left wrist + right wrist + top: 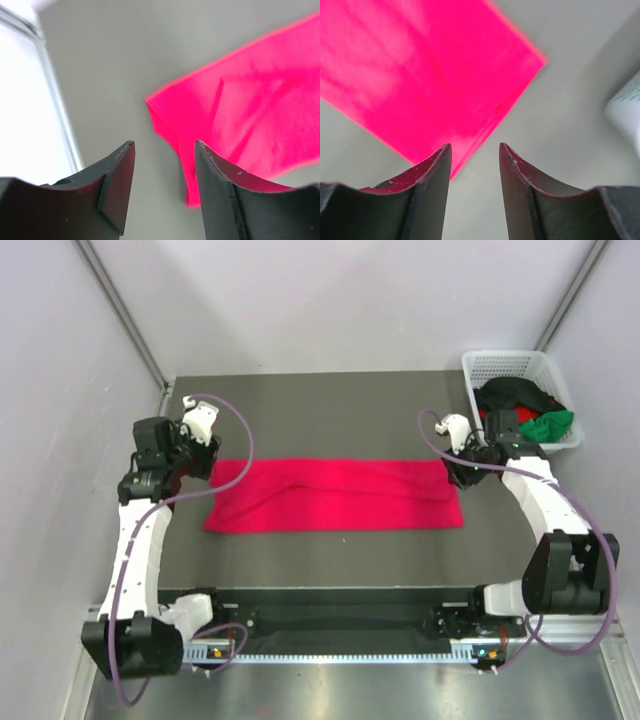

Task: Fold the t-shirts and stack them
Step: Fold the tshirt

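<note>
A crimson-pink t-shirt (335, 495) lies folded into a long flat band across the middle of the grey table (320, 405). My left gripper (205, 462) hovers at the band's upper left corner, open, with nothing between its fingers. In the left wrist view the pink t-shirt (245, 110) lies flat beyond the left gripper (165, 145). My right gripper (458, 472) is open and empty at the band's upper right corner. The right wrist view shows the pink t-shirt (420, 65) and its corner just past the right gripper (475, 147). Black, red and green t-shirts (530, 412) sit in the basket.
A white mesh basket (505, 365) stands at the table's back right corner, right beside the right gripper; its blurred wall (626, 107) shows in the right wrist view. A metal frame rail (120, 315) and the white wall (30, 100) border the table's left side.
</note>
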`<state>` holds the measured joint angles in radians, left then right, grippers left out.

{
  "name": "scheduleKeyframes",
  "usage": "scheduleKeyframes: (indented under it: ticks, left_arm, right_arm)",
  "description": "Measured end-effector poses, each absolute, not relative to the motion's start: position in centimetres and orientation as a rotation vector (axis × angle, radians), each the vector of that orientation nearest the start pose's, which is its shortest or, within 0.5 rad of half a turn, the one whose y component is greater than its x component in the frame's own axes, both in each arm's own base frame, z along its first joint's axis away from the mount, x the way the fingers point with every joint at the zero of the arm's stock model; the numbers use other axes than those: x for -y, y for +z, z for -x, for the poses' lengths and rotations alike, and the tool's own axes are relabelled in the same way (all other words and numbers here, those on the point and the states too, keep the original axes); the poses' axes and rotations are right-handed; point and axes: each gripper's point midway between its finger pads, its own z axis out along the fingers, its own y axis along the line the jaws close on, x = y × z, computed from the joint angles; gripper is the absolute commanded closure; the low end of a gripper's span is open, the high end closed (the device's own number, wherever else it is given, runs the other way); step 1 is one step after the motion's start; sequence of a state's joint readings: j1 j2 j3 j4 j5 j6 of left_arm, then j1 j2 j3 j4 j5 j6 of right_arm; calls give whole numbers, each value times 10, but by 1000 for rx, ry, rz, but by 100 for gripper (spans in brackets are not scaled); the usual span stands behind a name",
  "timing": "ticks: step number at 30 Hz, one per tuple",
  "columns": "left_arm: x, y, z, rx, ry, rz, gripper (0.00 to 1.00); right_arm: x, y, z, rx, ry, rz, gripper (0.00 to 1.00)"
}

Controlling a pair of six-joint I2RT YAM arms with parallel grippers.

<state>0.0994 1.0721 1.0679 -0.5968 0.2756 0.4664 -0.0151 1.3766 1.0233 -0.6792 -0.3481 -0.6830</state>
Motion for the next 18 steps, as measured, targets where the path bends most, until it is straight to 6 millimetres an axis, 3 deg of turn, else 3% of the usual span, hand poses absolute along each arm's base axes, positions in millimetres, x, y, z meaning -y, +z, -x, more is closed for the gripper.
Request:
scheduleKeyframes:
  ticks: [3,5,7,9,13,18]
  left_arm:
    - [-2,249,-338,-2011,41,-526,45]
    - [-2,250,-353,-2011,26,-518,49]
    - [-3,237,-370,-2042,3,-514,55]
    - [-3,212,-378,-2110,-29,-503,63]
    - [-2,183,-385,-2191,-74,-483,64]
    - [2,177,-385,-2206,-108,-478,66]
  right_arm:
    - [-33,128,-344,-2292,179,942,62]
    - [-34,120,-367,-2312,199,940,64]
    - [-35,99,-385,-2349,228,942,65]
    - [-35,74,-389,-2402,265,948,65]
    - [-36,39,-388,-2493,321,945,65]
    - [-36,33,-401,-2506,327,928,65]
